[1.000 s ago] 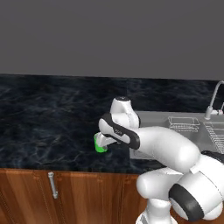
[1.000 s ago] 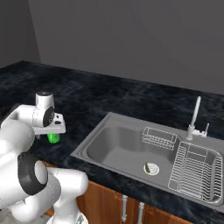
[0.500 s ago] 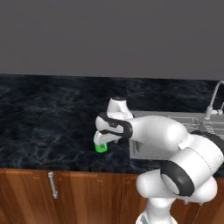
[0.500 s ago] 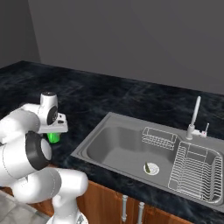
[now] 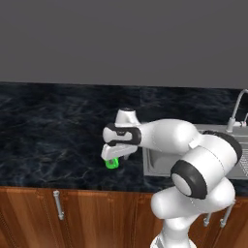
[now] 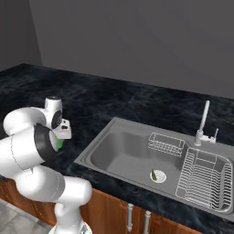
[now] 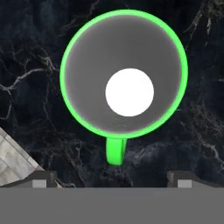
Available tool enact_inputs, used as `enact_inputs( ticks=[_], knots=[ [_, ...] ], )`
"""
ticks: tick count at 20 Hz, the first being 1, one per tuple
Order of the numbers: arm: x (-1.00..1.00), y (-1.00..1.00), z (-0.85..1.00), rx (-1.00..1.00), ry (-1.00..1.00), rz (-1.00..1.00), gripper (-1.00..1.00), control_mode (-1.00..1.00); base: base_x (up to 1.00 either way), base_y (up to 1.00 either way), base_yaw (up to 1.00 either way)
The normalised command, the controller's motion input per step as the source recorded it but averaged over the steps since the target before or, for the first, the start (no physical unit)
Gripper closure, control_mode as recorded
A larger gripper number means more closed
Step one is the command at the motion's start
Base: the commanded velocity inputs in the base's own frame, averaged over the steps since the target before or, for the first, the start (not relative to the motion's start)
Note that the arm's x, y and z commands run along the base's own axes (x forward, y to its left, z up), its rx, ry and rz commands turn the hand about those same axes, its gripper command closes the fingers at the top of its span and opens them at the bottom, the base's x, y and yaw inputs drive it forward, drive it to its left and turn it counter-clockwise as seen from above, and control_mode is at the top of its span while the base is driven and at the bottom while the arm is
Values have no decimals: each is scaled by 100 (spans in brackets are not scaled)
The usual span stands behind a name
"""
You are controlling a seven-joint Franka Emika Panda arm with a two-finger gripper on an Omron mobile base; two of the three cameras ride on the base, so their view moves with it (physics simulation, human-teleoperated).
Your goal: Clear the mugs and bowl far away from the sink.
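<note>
A small bright green mug (image 7: 124, 74) stands upright on the black marble counter (image 5: 48, 135), left of the sink (image 6: 132, 155). In the hand view I look straight down into it, and its handle (image 7: 116, 151) points toward my fingers. My gripper (image 7: 113, 177) hangs open beside the mug (image 5: 112, 163), with both fingertips just past its handle and nothing between them. From the right base view just a green sliver of the mug (image 6: 60, 144) peeks out behind my arm. The bowl is out of view.
The counter's front edge runs close to the mug, with floor tiles (image 7: 13, 162) showing past it. A curved faucet (image 6: 203, 121), a small wire basket (image 6: 167, 142) and a wire dish rack (image 6: 203, 178) sit at the sink's far right. Wooden cabinets (image 5: 72, 213) lie below.
My hand has settled slightly lower beside the green mug while the arm's elbow has swung forward. The mug has stayed in place and the gripper has stayed open.
</note>
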Motion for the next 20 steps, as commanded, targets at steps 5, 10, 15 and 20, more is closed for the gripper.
enact_inputs(
  ticks=[5,10,15,20],
  knots=[
    [18,8,-23,0,1,0,-100,-100,0,0,0],
    [9,2,-19,0,0,0,100,-100,0,0,0],
    [12,0,-18,0,1,0,100,-100,0,0,0],
    [0,0,-9,0,0,0,100,-100,0,0,0]
  ],
)
